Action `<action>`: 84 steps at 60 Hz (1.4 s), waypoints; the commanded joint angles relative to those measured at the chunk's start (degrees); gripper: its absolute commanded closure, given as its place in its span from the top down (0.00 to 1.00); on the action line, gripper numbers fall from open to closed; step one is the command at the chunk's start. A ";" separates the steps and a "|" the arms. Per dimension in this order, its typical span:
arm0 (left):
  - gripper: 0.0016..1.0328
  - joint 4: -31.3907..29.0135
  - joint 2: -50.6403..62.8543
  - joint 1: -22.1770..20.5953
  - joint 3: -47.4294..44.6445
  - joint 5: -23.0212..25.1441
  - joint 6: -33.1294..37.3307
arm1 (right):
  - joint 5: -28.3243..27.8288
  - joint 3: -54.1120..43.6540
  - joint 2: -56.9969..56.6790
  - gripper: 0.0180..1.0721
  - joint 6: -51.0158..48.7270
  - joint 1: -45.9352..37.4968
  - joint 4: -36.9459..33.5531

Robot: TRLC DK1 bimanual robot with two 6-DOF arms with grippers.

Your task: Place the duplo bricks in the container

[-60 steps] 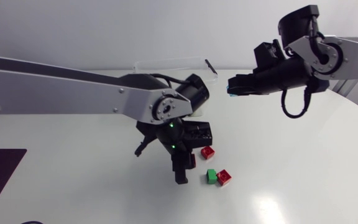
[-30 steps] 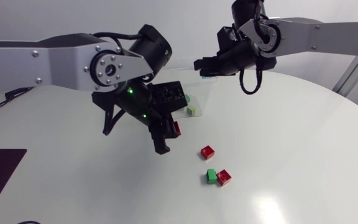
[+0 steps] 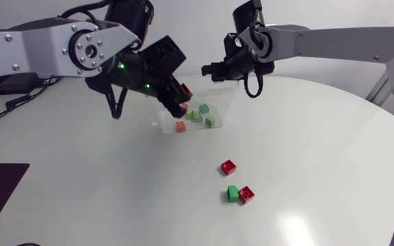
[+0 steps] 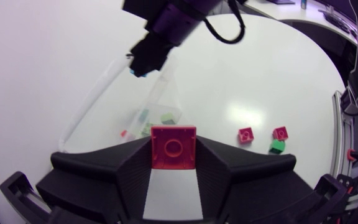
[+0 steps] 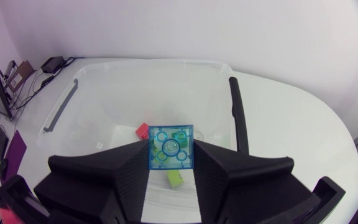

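A: Left gripper (image 3: pixel 178 104)?
B: Clamped on a red brick (image 4: pixel 174 147), at the clear container (image 3: pixel 230 102).
A: Right gripper (image 3: pixel 213 71)?
B: Pinching a blue brick (image 5: pixel 171 147) above the container. On the table (image 3: pixel 320 150), close together: loose red brick (image 3: pixel 228 166), green brick (image 3: pixel 232 194) beside a second red brick (image 3: pixel 246 195).

The head view looks down from high above the table (image 3: pixel 320 137), taking in most of it. The left wrist view, well above the container (image 4: pixel 95 99), looks down past the left gripper (image 4: pixel 173 142) and its red brick (image 4: pixel 173 149) towards 3 loose bricks (image 4: pixel 247 135). The right wrist view, past the right gripper (image 5: pixel 171 144) and its blue brick (image 5: pixel 171 150), looks closely into that container, which all 3 views share.
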 commanded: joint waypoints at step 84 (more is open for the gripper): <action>0.94 5.76 23.22 6.66 24.88 -11.18 -11.11 | 0.28 -59.75 -35.94 0.95 -4.06 6.61 -5.28</action>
